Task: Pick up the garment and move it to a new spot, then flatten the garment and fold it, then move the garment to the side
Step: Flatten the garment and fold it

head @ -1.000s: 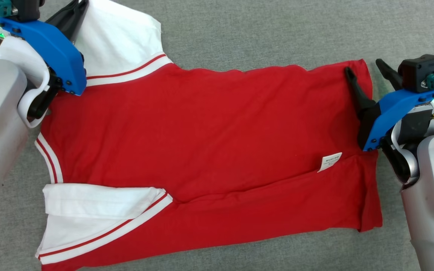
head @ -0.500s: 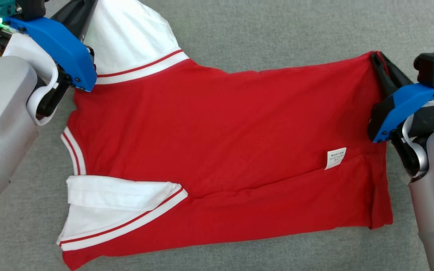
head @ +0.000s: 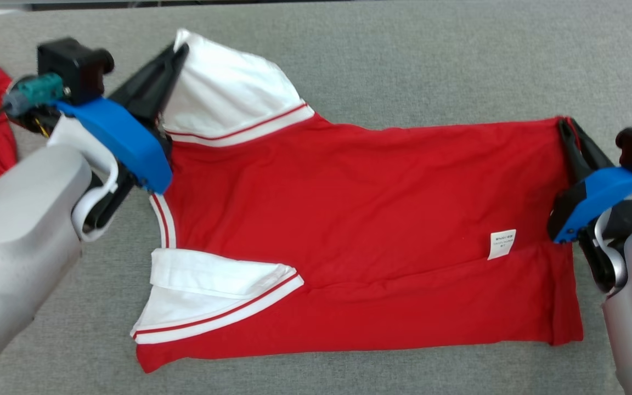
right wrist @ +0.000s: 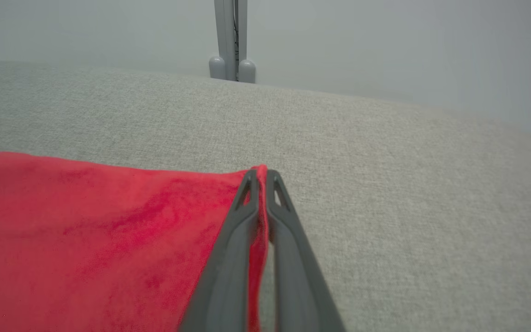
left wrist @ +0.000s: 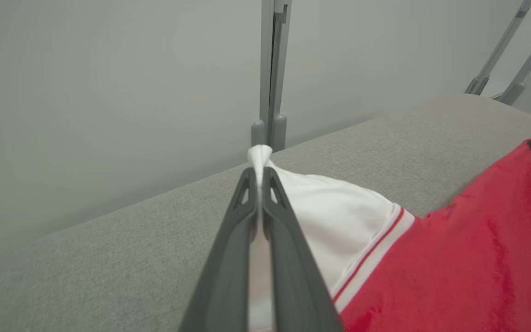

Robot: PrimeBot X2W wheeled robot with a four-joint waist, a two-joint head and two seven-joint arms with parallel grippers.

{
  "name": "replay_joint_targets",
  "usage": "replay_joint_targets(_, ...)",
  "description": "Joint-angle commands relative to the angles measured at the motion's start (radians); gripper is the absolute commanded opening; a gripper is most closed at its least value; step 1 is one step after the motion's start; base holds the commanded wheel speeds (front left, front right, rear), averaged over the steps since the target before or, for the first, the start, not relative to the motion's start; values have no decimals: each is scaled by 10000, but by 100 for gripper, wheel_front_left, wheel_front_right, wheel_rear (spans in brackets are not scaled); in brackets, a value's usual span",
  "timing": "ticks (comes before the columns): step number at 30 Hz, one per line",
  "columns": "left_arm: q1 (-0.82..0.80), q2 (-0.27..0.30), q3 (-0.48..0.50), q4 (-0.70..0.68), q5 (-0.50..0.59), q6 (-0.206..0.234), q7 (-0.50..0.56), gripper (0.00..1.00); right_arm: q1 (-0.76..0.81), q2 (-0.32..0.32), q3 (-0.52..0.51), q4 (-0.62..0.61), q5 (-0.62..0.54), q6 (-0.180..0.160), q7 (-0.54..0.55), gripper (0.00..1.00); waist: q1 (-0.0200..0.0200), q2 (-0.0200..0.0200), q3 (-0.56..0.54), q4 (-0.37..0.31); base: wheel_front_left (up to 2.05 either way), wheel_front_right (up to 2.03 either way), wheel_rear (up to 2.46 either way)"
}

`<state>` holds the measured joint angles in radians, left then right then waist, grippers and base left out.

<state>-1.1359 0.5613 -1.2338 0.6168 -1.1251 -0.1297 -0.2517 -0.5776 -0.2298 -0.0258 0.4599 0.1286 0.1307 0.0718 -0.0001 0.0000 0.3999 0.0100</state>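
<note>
Operator: Now, what changed at the right side?

Support: A second ago the right gripper (head: 564,125) had its fingers spread across the hem. They are now pressed together on the far hem corner of the garment (head: 349,219), above and just right of the care label (head: 502,244). The left gripper (head: 176,57) remains pinched tight on the tip of the far sleeve (head: 228,93), well to the left of the label. The head camera has also shifted, so do not read the slide of the whole picture as cloth travel.

Operator: What does that mean for the task?

Support: You now hold both far corners. By my judgement, the far edge is ready to be drawn taut for flattening or carried over the label toward the near edge as a fold. The rest of the garment lies spread on the grey surface (head: 404,60).

Operator: Materials and shapes?

Support:
- The body is a soft, matte red knit. It is thin enough to bunch between closed fingers.
- The sleeves are white, and each has a white band with a thin red stripe. The near sleeve (head: 206,285), left of the label and nearer you, is doubled over itself.
- A long crease runs leftward from just below the label.
- The label is a small white rectangle with printed text too small to read.
- The surface is a coarse grey weave.

Expect the cloth to sag between the two grips.
</note>
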Motion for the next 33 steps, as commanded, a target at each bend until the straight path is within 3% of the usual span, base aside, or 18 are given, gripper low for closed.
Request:
replay_joint_targets(1, 306, 110, 69, -181, 101, -10, -82, 0, 224, -48, -64, 87, 43, 2, -153, 0, 1, 0, -111, 57, 0, 0, 0)
replay_joint_targets(19, 4149, 1092, 1233, -3961, 763, 1631, -142, 0, 1076, 27, -471, 1234, 70, 2, -1580, 0, 1, 0, -1138, 608, 0, 0, 0)
replay_joint_targets(33, 6397, 953, 2101, -4542, 1087, 2059, -144, 0, 1915, 121, -606, 1826, 405, 2, -2694, 0, 1, 0, -1767, 795, 0, 0, 0)
